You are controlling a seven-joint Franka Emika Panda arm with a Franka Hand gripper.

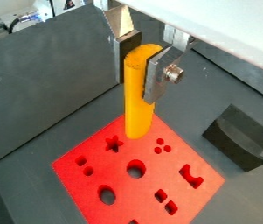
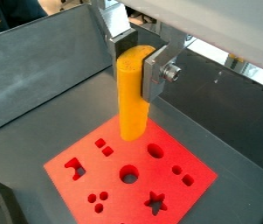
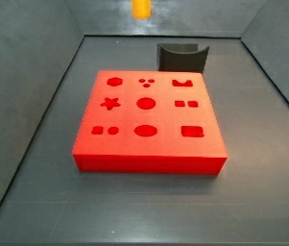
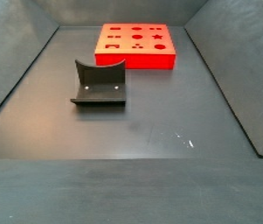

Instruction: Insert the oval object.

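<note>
Gripper [image 1: 145,59] jaws clamp oval object [image 1: 138,92] — upright, unlabelled — above red block [image 1: 134,171].

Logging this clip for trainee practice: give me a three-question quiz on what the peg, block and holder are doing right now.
1. True or false: the pincer holds the oval object upright above the red block.
2. Where is the dark holder? A) on the block B) on the floor, apart from the block C) in the pincer
3. Fill in: the peg is ___ inserted.

Key: 1 true; 2 B; 3 not yet
</note>
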